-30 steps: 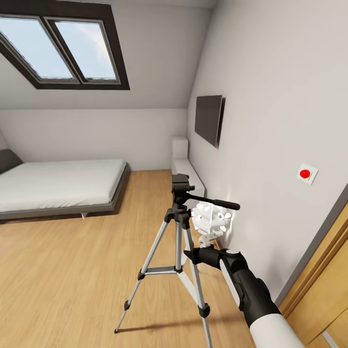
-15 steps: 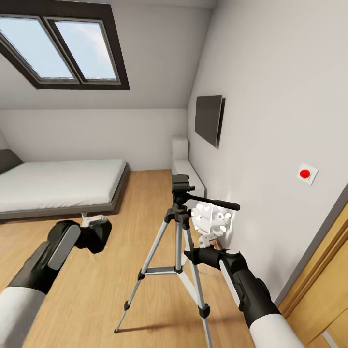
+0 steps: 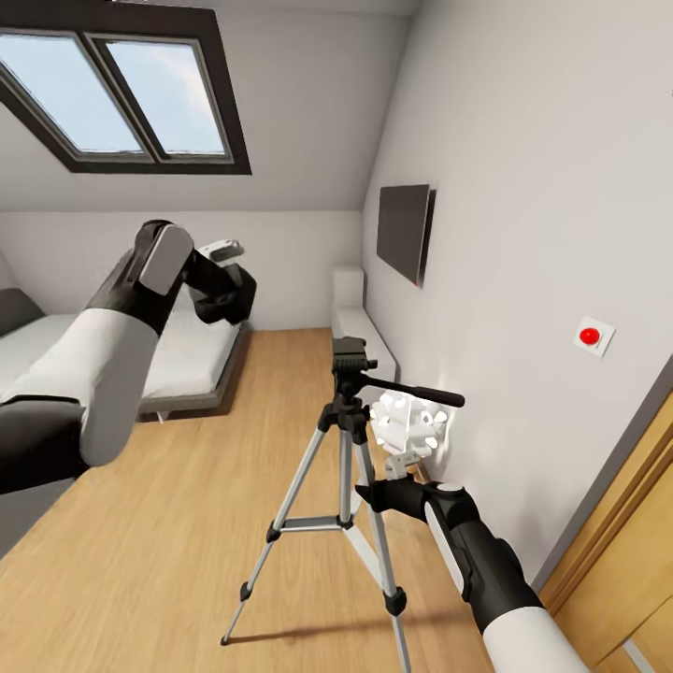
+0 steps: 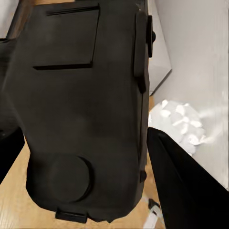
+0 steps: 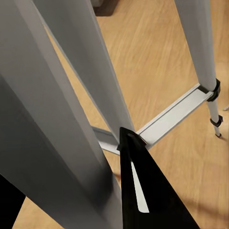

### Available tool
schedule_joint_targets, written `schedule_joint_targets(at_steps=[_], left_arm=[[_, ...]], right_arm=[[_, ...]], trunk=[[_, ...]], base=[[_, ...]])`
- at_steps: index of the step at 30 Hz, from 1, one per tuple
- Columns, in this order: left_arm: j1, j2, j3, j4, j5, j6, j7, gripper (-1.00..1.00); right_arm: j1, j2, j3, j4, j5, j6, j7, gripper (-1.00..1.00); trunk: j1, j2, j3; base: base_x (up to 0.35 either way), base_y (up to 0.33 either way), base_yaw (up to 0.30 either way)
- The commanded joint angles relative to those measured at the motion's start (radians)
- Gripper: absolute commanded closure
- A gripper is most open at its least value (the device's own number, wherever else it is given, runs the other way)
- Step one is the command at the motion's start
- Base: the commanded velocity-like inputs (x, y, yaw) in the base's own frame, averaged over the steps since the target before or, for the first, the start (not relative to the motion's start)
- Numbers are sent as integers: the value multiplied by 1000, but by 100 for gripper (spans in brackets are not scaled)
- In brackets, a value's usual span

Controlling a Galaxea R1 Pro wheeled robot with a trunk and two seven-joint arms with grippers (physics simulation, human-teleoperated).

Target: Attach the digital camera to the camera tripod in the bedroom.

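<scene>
Up high you see a skylight (image 3: 121,89) with a dark frame and two panes, and blue sky behind it. Under it, by the back wall, is a low bed (image 3: 192,360) with a white top. The floor (image 3: 178,523) is light wood. On the right wall hangs a flat black screen (image 3: 404,231). Nearer you on that wall is a small white plate with a red button (image 3: 590,336). A white cabinet (image 3: 355,322) stands in the far corner. A wooden door (image 3: 626,570) is at the right edge.
</scene>
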Motion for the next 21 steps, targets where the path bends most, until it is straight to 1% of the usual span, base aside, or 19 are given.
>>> schedule_joint_targets(at_steps=[1,2,3,4,5,6,7,8,9,12,14,17,20,21], left_arm=[[-20,-4,-6,8,8,5,9,100],[-53,-16,-5,22,22,6,11,100],[-93,-43,-2,33,62,8,15,100],[-97,-46,-2,32,68,8,15,100],[-104,-62,-4,31,81,8,15,100],[-106,-68,-4,31,84,8,15,100],[-108,-82,-6,31,85,7,15,100],[-108,-89,-7,32,84,6,16,100],[-109,-103,-8,36,81,3,18,100],[-110,-120,-11,43,75,0,27,100],[-111,-128,-12,48,70,-2,31,100],[-111,-134,-13,53,66,-2,31,100],[-111,-137,-16,53,63,-2,9,100],[-111,-138,-27,51,62,-1,-23,100]], right_arm=[[-1,1,-1,-2,4,4,7,100],[-1,1,-1,-2,4,4,7,100],[-1,0,-1,-2,4,4,7,100],[-1,0,-1,-2,4,4,7,100],[-1,0,-1,-2,4,4,7,100],[-1,0,-1,-2,4,4,7,100],[-1,0,-2,-2,4,4,7,100],[-1,0,-2,-2,4,4,7,100],[-1,0,-2,-2,4,4,6,100],[-1,0,-2,-2,4,4,5,100],[-1,0,-2,-2,4,4,5,100],[-1,0,-2,-2,4,4,5,100],[-1,0,-2,-2,4,4,5,100],[-1,0,-3,-2,4,4,5,100]], trunk=[[1,-1,-2],[1,-1,-2],[1,-1,-2],[1,-1,-2],[1,-1,-2],[1,-1,-2],[1,-1,-2],[1,-1,-2],[1,-1,-2],[1,-1,-2],[1,-1,-2],[1,-1,-2],[1,-1,-2],[1,-1,-2]], base=[[0,0,0],[0,0,0],[0,0,0],[0,0,0],[0,0,0],[0,0,0],[0,0,0],[0,0,0],[0,0,0],[0,0,0],[0,0,0],[0,0,0],[0,0,0],[0,0,0]])
